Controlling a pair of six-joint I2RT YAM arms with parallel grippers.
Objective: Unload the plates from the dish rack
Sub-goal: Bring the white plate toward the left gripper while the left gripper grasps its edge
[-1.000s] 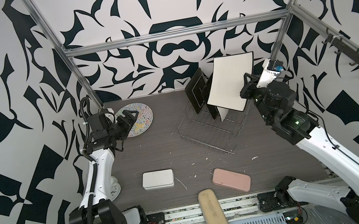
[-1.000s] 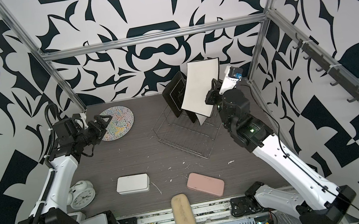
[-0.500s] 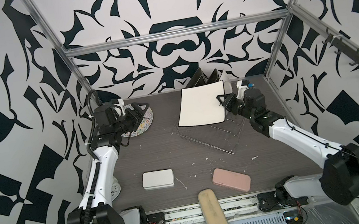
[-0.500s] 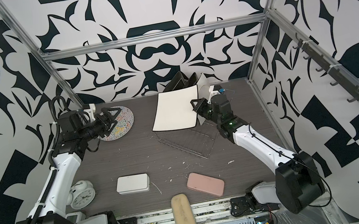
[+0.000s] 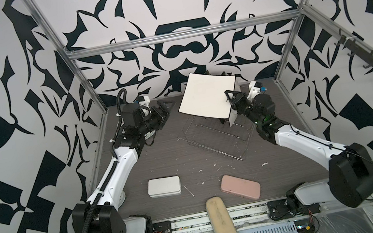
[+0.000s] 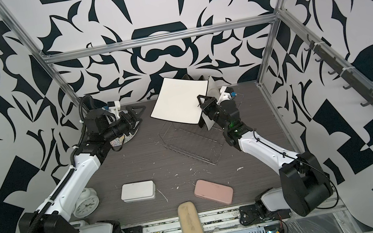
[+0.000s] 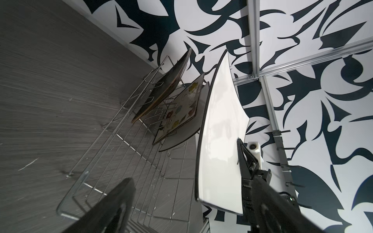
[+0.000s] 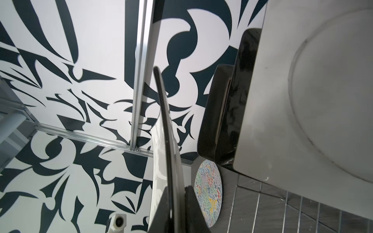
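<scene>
My right gripper is shut on the edge of a square white-backed plate with a dark rim, held tilted above the back of the wire dish rack. In the right wrist view the plate's rim runs between the pads. The rack holds a black plate, a flowered plate and a pale grey-white one behind it. The round squiggle plate lies on the table under my left arm. My left gripper is open and empty, just left of the held plate.
A white tin, a pink case and a beige case lie near the front. A small clock stands by the left arm's base. The frame posts and patterned walls close in the back and sides.
The right arm has dropped low and tipped the held plate from upright to a flatter tilt, shifting it left. The open left gripper has moved right, off the round plate and toward the held plate.
</scene>
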